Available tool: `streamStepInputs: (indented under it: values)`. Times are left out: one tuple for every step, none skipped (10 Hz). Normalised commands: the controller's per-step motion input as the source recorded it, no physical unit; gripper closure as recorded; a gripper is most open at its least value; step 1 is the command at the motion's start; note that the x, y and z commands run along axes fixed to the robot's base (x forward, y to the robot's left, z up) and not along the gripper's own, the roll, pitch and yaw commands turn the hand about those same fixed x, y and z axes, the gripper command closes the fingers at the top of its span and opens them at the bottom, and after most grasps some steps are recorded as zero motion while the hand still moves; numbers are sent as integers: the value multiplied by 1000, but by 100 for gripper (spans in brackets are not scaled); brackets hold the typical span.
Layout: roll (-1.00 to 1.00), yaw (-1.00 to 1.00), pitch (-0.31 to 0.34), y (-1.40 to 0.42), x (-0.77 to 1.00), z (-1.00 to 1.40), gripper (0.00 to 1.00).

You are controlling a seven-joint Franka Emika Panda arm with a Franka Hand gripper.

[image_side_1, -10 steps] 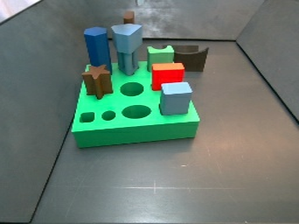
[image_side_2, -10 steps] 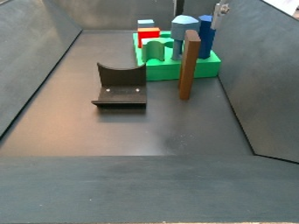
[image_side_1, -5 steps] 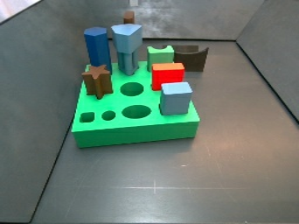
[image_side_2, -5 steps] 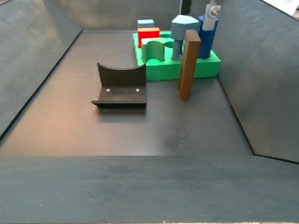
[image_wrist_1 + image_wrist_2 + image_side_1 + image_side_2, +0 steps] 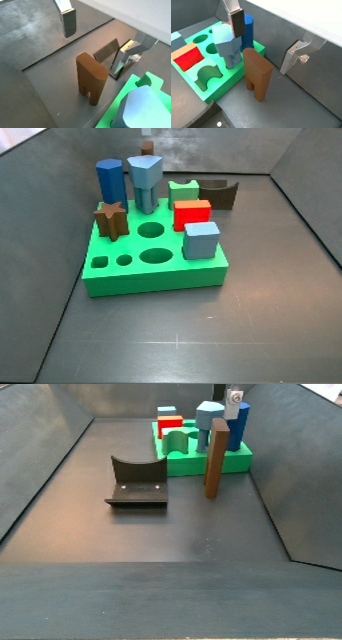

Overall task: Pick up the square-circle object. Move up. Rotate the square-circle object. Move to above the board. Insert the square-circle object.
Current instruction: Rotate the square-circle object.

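The square-circle object, a plain mid-brown upright block, stands on the floor next to the green board in both wrist views [image 5: 90,80] [image 5: 256,75] and in a side view [image 5: 214,459]. In a side view only its top [image 5: 147,147] peeks out behind the pegs. The board [image 5: 147,268] [image 5: 187,454] [image 5: 211,82] [image 5: 143,85] holds blue pegs, a red block and a brown star piece. My gripper [image 5: 97,50] [image 5: 261,50] is open and empty above the block, with fingers [image 5: 69,22] [image 5: 298,52] wide apart. Only a finger tip [image 5: 235,398] shows in a side view.
The dark fixture [image 5: 136,479] [image 5: 221,193] [image 5: 107,50] stands on the floor beside the board. Grey walls close in the floor on all sides. A tall blue peg [image 5: 248,32] and a light blue peg [image 5: 226,47] stand on the board near the block.
In a side view the finger tip has moved left, as my gripper has turned in place. The block, board and pieces have not moved.
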Motion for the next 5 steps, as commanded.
streamStepInputs:
  values:
    - [20,-215,62,22,19,0,0]
    - [20,-128,62,0,0,-1000,0]
    - [18,-94,50,0,10,-1000,0]
    - [11,-71,4,3,32,-1000,0]
    - [-1,-61,-17,7,25,-984,0]
